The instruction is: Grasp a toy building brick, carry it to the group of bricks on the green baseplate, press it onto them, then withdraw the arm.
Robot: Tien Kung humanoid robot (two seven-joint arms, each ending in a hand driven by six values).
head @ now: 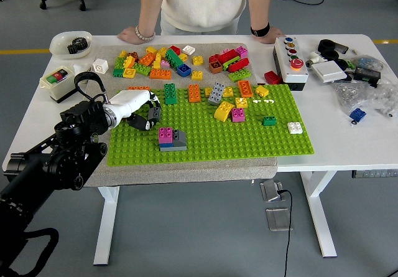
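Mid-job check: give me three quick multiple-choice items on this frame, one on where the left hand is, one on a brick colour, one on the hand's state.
1. Where is the left hand?
A. over the green baseplate's left part
B. by the button box
C. off the table

2. What colour is the brick on top of the small stack's left side?
A. white
B. pink
C. orange

3. The left hand's fingers are
A. spread flat
B. curled around a dark grey brick
C. hidden

Answers: 1 A, it hangs above the plate's left studs. 2 B, pink tops the stack. 3 B, the fingers wrap the dark brick.
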